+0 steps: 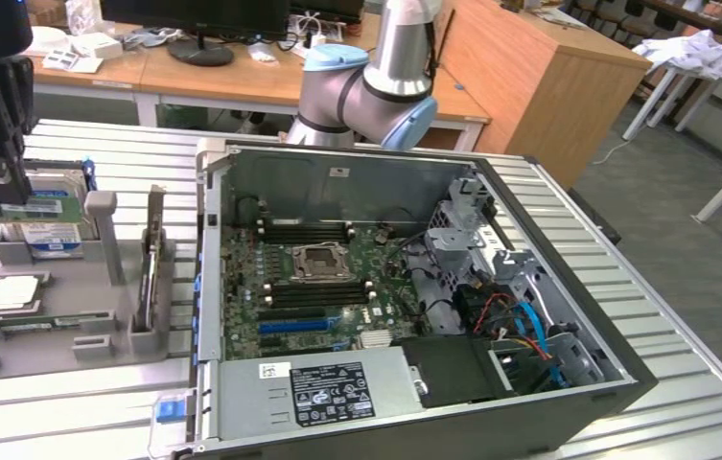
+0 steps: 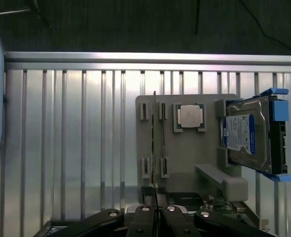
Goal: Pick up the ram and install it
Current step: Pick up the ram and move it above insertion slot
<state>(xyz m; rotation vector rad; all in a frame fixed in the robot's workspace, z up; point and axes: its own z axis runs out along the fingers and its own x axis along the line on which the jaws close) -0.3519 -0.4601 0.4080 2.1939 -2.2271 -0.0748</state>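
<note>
Fingers (image 2: 146, 220) are closed almost fully, pinching the ram (image 1: 9, 207) by its upper long edge, nearer its right end in the exterior view as I judge it. The stick hangs level above the grey holder (image 1: 73, 340) at the exterior view's left, just in front of the hard drive (image 1: 49, 240). In the wrist view I see it edge-on, a thin line over the holder's paired brackets, beside the processor chip (image 2: 190, 117).

The open computer case (image 1: 617, 379) sits well apart on the ribbed bench (image 2: 61, 148), toward the exterior view's right. I can see that all of its black memory slots (image 1: 303, 231) are empty.

Handling, my estimate:
- Light, stiff, thin board, brittle under twist.
- Contacts on the lower edge should not be touched.
- A centred hold on the top edge would be balanced.
- The smooth faces could slip.
</note>
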